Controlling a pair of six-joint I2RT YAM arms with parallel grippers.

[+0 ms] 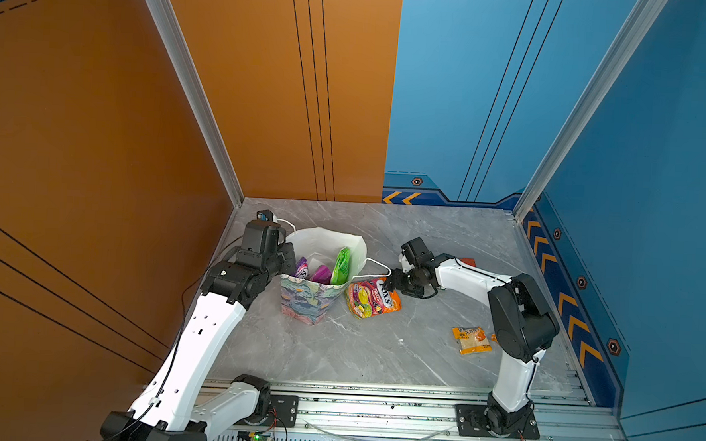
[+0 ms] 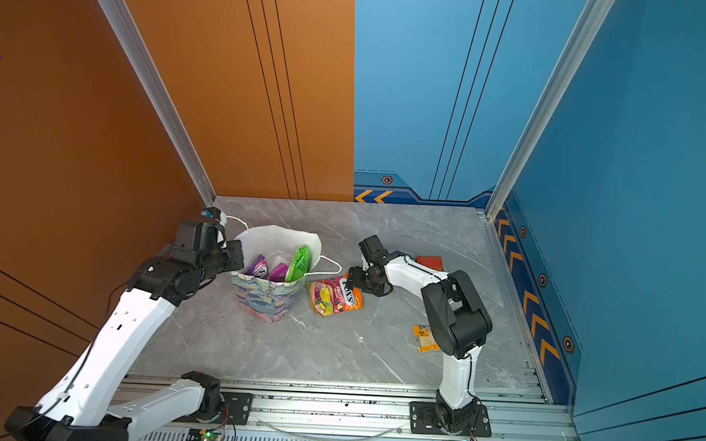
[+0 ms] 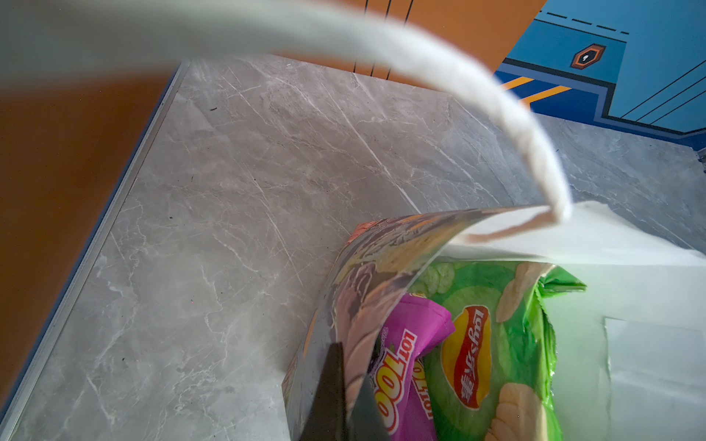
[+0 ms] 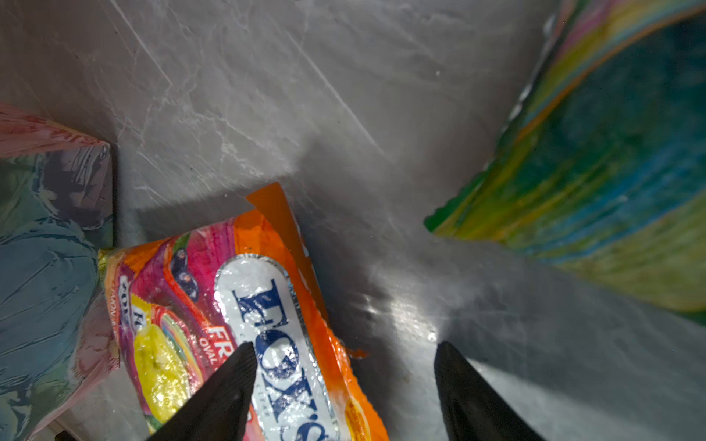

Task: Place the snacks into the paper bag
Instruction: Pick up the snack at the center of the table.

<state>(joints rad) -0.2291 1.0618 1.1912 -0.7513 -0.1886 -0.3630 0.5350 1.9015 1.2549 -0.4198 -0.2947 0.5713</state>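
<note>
We note the upright pastel floral paper bag (image 1: 309, 306) mid-table, holding a large green crinkly chips packet (image 1: 342, 265), a magenta packet (image 1: 320, 273) and a purple packet (image 1: 301, 267), its wall pinched in the left gripper (image 3: 340, 366). The right gripper (image 4: 344, 347) hangs with jaws spread over the orange foil fruit-candy packet (image 1: 374, 299) just beside the bag. A small yellow-orange packet (image 1: 471, 339) and a small red packet (image 1: 467, 262) lie well apart on the grey marble table (image 1: 377, 355).

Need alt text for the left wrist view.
The left gripper pinches the floral wall of the paper bag, which bows outward, showing a green Lay's chips packet and a magenta packet inside. A blurred white cord handle arcs close to the lens over the grey marble table.
</note>
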